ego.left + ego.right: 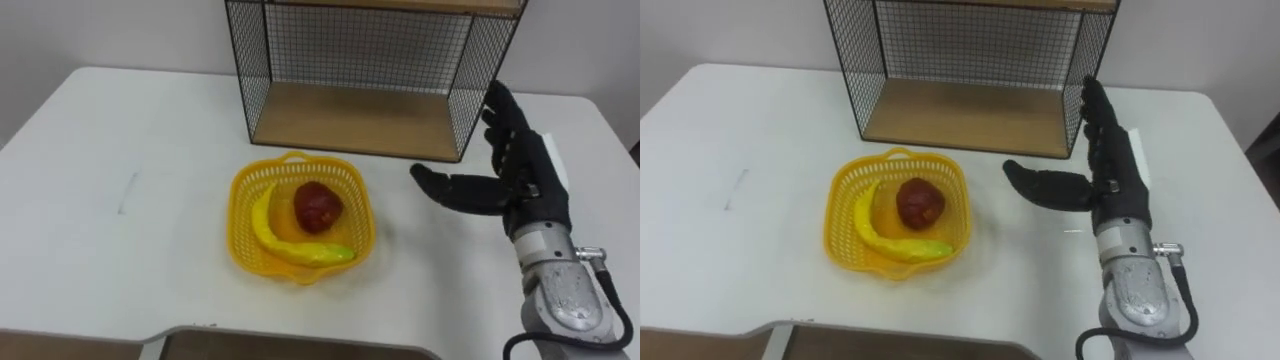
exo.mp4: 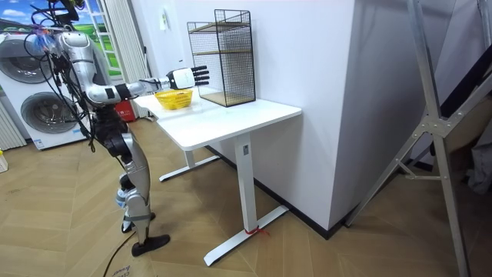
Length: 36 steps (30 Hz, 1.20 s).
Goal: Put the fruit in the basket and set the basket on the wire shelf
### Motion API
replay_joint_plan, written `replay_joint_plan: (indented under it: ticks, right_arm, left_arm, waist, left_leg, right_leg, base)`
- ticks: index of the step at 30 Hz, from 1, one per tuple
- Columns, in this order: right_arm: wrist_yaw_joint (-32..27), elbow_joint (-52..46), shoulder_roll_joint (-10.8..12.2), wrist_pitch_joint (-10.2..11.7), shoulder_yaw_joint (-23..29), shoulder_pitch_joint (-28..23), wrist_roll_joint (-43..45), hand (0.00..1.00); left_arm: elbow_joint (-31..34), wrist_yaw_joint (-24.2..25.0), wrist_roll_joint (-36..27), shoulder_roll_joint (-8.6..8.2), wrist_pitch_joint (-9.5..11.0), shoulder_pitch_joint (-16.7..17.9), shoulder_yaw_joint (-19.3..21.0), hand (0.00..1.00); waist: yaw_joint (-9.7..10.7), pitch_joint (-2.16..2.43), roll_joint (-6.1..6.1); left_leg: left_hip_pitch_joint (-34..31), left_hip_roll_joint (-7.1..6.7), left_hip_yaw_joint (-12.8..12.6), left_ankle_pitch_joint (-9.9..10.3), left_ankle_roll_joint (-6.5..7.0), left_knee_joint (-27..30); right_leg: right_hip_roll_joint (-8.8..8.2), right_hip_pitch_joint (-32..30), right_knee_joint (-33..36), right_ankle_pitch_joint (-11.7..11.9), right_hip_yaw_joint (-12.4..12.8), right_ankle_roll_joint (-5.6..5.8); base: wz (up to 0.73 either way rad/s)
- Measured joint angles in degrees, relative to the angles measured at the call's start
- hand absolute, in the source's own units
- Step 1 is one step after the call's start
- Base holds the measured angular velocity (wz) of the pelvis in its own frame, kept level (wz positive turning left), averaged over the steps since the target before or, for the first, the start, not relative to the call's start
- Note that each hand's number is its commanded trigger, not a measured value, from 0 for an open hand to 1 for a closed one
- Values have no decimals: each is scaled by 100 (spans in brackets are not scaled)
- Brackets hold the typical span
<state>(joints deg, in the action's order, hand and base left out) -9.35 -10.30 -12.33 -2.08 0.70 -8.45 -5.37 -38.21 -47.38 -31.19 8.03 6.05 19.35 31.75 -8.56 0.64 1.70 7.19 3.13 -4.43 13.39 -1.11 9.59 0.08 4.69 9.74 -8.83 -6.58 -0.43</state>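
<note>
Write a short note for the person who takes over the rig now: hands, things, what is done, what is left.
The right robot hand is open and empty, over the white table, right of the yellow plastic basket and apart from it.
A yellow banana and a red apple lie in the basket, which stands before the black wire shelf.
Done: fruit in basket.
Left: lift the basket onto the shelf.

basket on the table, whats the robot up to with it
The robot stands at the table. The basket already holds a banana and a red fruit, and sits on the table in front of the shelf, not yet on it. The right hand hovers to the basket's right, fingers straight, thumb pointing at it, not touching.
</note>
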Motion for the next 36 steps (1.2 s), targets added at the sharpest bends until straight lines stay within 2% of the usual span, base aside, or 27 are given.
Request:
replay_joint_plan:
  ticks: [1,2,3,4,6,8,11,12,14,15,16,17,20,23,24,28,31,33,36]
  right_arm:
    - [-17,0,9,0,20,-13,101,0]
    - [-55,0,14,2,42,-24,240,0]
    - [-88,0,10,2,58,-50,254,0]
    - [-118,0,10,2,49,-59,256,0]
    - [-144,-1,46,5,53,-71,404,0]
    - [-142,-1,43,8,55,-71,430,0]
    - [-150,-1,45,119,61,-82,421,0]
    - [-155,2,49,191,71,-89,396,0]
    - [-161,2,47,256,108,-88,335,0]
    - [-142,3,29,319,143,-88,299,0]
    - [-118,3,27,353,155,-88,290,0]
    - [-51,3,32,420,187,-87,207,0]
    - [76,5,33,631,252,-88,-38,0]
    - [123,76,79,920,281,-86,-112,0]
    - [177,143,101,990,284,-90,-112,0]
    - [302,268,200,1009,287,-95,-134,0]
    - [333,295,383,1011,285,-125,-106,0]
    - [416,411,513,1024,277,-124,-122,0]
    - [511,595,552,1025,260,-125,-151,0]
  left_arm:
    - [166,-151,93,-1,49,-10,57,0]
    - [510,-456,372,-11,103,-28,156,0]
    - [944,-750,728,-16,148,-30,172,0]
    - [1167,-886,926,-15,170,-31,168,0]
    - [2117,-1268,1771,-40,186,-89,174,0]
    - [2787,-1443,2249,-12,187,-259,160,0]
    - [3681,-1493,2973,61,299,-310,25,0]
    - [3896,-1490,3218,61,318,-347,-26,0]
    - [4115,-1432,3603,60,318,-421,-154,0]
    - [4232,-1355,3758,59,329,-489,-298,0]
    - [4265,-1299,3834,58,347,-503,-362,0]
    - [4301,-1178,3933,58,426,-514,-481,0]
    - [4507,-767,3928,59,607,-504,-714,0]
    - [4583,-318,3918,59,785,-532,-974,0]
    - [4622,-138,3879,57,798,-533,-1082,0]
    - [4761,462,3348,50,805,-578,-1397,0]
    - [4884,994,2984,37,805,-589,-1664,0]
    - [4946,1399,2674,-48,806,-598,-1897,0]
    - [4945,1777,2439,-90,805,-600,-2149,0]
  waist:
    - [-7,0,0]
    - [-97,-13,19]
    - [-157,16,-14]
    - [-184,16,-37]
    - [-252,25,-87]
    - [-254,23,-86]
    - [-222,2,-49]
    - [-137,-15,-31]
    - [-81,-38,7]
    - [-59,-71,42]
    - [-55,-84,62]
    - [-8,-90,85]
    - [82,-95,81]
    - [194,-105,20]
    - [229,-95,-12]
    - [337,-93,-34]
    - [433,-93,-32]
    - [503,-92,-33]
    - [529,-98,-50]
  left_leg:
    - [-3,0,0,-1,0,-2]
    - [4,-1,-12,-2,-1,0]
    - [-4,-1,-24,-7,-3,7]
    - [-4,-2,-19,-11,-4,6]
    - [-53,-1,2,-11,-3,15]
    - [-60,-13,70,-11,-2,33]
    - [-70,-21,146,-11,0,48]
    - [-85,-24,163,-11,0,52]
    - [-165,-38,227,-12,0,95]
    - [-174,-44,221,-11,2,112]
    - [-178,-50,220,-11,2,112]
    - [-184,-61,216,-13,6,113]
    - [-187,-78,208,-22,21,113]
    - [-166,-85,197,-24,24,113]
    - [-162,-85,197,-24,24,113]
    - [-165,-86,164,-24,24,113]
    - [-156,-84,163,-27,28,112]
    - [-146,-84,144,-29,30,111]
    - [-139,-84,120,-29,31,112]
  right_leg:
    - [0,-4,-3,-1,5,0]
    - [2,-46,-7,-3,21,1]
    - [5,-91,-3,-5,37,-1]
    - [4,-93,-7,-5,32,-1]
    - [2,-93,-19,-4,-2,-1]
    - [-12,-74,-15,-4,-63,1]
    - [-26,-57,-12,-4,-154,1]
    - [-31,-40,-18,-5,-186,3]
    - [-43,-71,-16,-9,-221,9]
    - [-51,-79,-15,-10,-216,10]
    - [-56,-82,-15,-13,-217,16]
    - [-67,-86,-17,-19,-214,24]
    - [-82,-79,-24,-23,-221,30]
    - [-88,-59,-28,-25,-215,33]
    - [-88,-55,-32,-25,-213,33]
    - [-92,-67,-20,-25,-209,34]
    - [-87,-55,-19,-25,-200,35]
    - [-89,-54,-10,-25,-186,35]
    - [-85,-71,0,-25,-147,35]
  base:
    - [0]
    - [-6]
    - [-6]
    - [0]
    - [7]
    - [14]
    - [11]
    - [8]
    - [12]
    - [6]
    - [0]
    - [0]
    - [0]
    - [0]
    - [0]
    - [-1]
    - [0]
    - [-2]
    - [-6]
